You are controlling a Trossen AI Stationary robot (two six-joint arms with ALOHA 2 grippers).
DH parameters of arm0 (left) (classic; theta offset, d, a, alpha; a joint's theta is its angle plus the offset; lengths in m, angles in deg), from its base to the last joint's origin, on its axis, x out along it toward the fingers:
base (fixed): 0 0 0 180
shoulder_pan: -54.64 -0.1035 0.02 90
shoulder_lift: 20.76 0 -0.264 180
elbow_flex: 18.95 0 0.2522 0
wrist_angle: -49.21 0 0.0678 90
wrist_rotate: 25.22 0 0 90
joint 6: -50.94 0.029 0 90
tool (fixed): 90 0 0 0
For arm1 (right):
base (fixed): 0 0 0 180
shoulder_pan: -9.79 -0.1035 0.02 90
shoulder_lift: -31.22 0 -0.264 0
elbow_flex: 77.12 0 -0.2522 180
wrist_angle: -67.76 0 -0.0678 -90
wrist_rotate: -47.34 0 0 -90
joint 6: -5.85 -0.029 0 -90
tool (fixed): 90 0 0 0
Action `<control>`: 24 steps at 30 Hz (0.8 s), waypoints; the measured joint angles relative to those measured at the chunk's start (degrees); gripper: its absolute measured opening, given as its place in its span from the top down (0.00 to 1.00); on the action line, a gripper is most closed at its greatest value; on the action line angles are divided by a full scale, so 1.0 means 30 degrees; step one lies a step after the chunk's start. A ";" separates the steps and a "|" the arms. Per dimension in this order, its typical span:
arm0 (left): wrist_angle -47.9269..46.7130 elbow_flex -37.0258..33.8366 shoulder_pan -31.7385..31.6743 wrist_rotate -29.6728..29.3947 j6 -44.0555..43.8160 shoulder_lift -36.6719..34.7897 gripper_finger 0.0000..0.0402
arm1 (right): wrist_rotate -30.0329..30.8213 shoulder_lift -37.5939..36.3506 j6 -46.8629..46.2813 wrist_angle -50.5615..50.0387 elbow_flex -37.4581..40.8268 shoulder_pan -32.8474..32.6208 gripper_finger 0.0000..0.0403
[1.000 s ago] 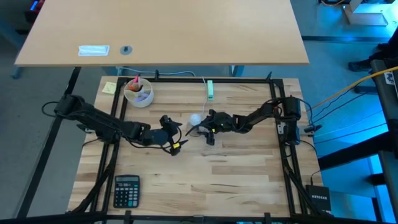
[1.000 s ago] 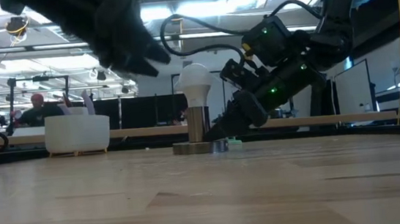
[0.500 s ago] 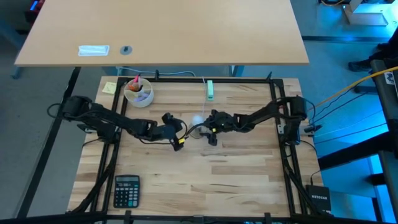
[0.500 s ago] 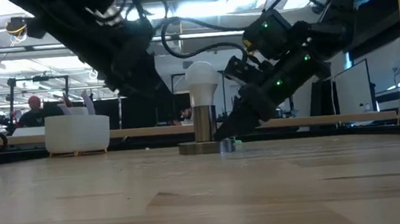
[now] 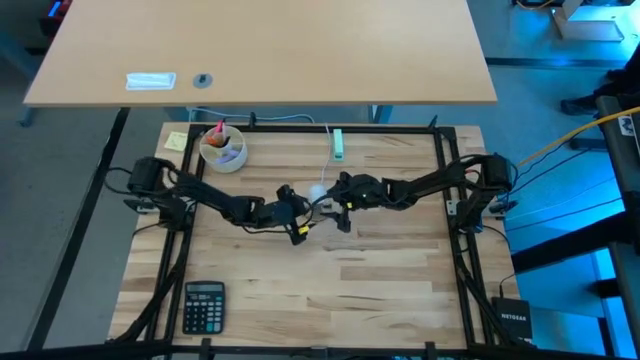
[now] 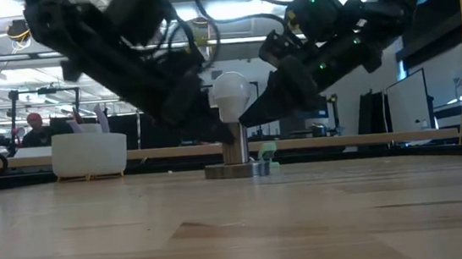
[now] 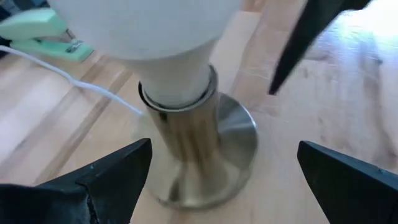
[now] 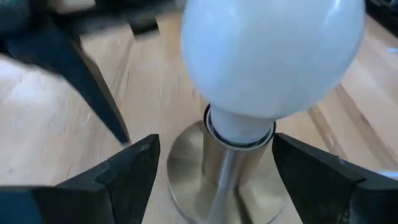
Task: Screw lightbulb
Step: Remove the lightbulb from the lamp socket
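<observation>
Both dark arms reach inward from opposite sides and meet near the middle, stretched low and nearly level. The left gripper [image 5: 300, 208] comes in from the left side, its two fingers [image 7: 106, 177] spread wide apart with a clear gap between them. The right gripper [image 5: 330, 197] comes in from the right, wrist tilted downward, its fingers [image 8: 130, 171] likewise held wide. The two grippers sit just beside each other, tips facing.
</observation>
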 joint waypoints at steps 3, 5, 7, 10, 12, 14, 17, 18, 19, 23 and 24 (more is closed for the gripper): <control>0.1347 0.0000 -0.0406 0.0445 -0.0100 0.0883 0.03 | -0.0012 0.0000 0.0528 0.0122 0.0000 0.0000 0.24; 0.2021 0.0000 -0.0682 0.0787 -0.0111 0.1181 0.04 | -0.0012 0.0000 0.0709 0.0107 0.0000 0.0000 0.25; 0.2273 0.0005 -0.0958 0.0936 -0.0112 0.1278 0.06 | -0.0004 0.0000 0.0889 0.0045 -0.0007 0.0000 0.25; 0.2650 0.0020 -0.1322 0.0929 -0.0014 0.1265 0.09 | 0.0350 0.0000 0.0938 0.0082 -0.0007 0.0000 0.27; 0.2768 0.0022 -0.1421 0.0924 -0.0001 0.1271 0.10 | 0.0353 0.0000 0.1018 0.0380 -0.0022 0.0007 0.27; 0.3364 0.0038 -0.1410 0.0920 0.0242 0.1660 0.11 | 0.0364 -0.0007 0.1298 0.0644 -0.0028 0.0007 0.28; 0.3380 0.0022 -0.1314 0.0988 0.0329 0.2543 0.10 | 0.0382 -0.0015 0.1360 0.1011 -0.0036 0.0007 0.28; 0.3418 0.0016 -0.1301 0.1028 0.0181 0.2797 0.10 | 0.0382 -0.0015 0.1360 0.1052 -0.0044 0.0007 0.28; 0.3533 0.0019 -0.1258 0.1023 -0.0015 0.2899 0.10 | 0.0389 -0.0015 0.1365 0.1022 -0.0044 0.0007 0.28; 0.4144 0.0015 -0.1314 0.0980 -0.0268 0.3020 0.12 | 0.0428 -0.0015 0.1366 0.0890 -0.0044 0.0007 0.28; 0.4462 0.0015 -0.1314 0.0905 -0.0252 0.3001 0.13 | 0.0437 -0.0015 0.1363 0.0890 -0.0044 0.0007 0.28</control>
